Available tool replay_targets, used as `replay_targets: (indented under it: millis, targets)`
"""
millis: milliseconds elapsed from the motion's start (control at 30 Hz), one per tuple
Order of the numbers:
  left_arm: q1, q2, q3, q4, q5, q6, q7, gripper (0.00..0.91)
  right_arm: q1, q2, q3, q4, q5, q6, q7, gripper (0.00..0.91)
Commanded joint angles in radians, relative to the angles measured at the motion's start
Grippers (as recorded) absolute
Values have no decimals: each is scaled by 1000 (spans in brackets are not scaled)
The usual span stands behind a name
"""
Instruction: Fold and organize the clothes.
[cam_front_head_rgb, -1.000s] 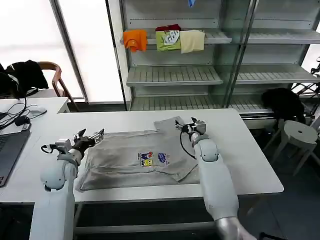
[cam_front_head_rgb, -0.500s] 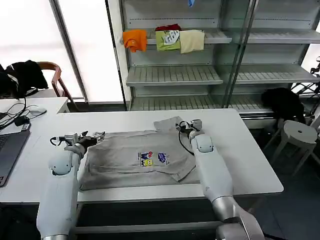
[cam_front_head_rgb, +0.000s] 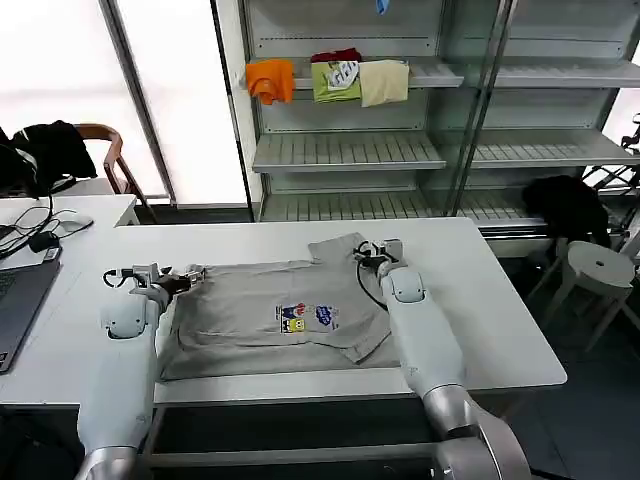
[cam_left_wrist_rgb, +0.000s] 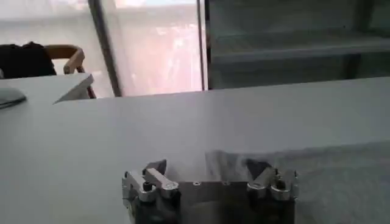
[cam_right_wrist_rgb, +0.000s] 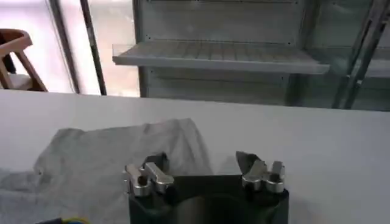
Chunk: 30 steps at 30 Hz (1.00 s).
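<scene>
Grey shirt (cam_front_head_rgb: 270, 315) w/ small multicoloured chest print, spread flat on white bench (cam_front_head_rgb: 500, 320), one sleeve flipped up at far right corner. Left hand (cam_front_head_rgb: 190, 275) low at shirt's left edge, fingers spread apart, nothing gripped; in wrist view, one finger (cam_left_wrist_rgb: 259, 170) over cloth, other over bare bench. Right hand (cam_front_head_rgb: 372, 252) low at upturned sleeve, fingers apart, empty; sleeve fabric (cam_right_wrist_rgb: 122, 152) just ahead of it. Orange, green, cream garments (cam_front_head_rgb: 330, 80) on shelf behind

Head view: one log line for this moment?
step: pre-grasp | left gripper: open, shirt's left edge | right gripper: open, far right corner | grey shirt: flat on table
</scene>
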Motion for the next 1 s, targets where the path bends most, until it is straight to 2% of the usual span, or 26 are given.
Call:
replay_targets:
  millis: [33,233,433,667,1000]
  targets:
    - [-35,-5,2,62,33,6,3,10,6,49,-2,-20,-13,-14,3,0]
    - [-26,-7,3,54,32,3,19,0,-8,49,-2,11,-20,-28,-17,0]
    - [-12,-9,6,37,27,-17,34,0,-29,49,0,72,6,-7,-36,0]
    - [0,-13,6,-8,-29,-50,20,0,-91,49,0,225,21,14,-46,0]
    - [58,0,4,-197,-170,-15,4,0,-212,49,-10,550,-2,-102,-62,0]
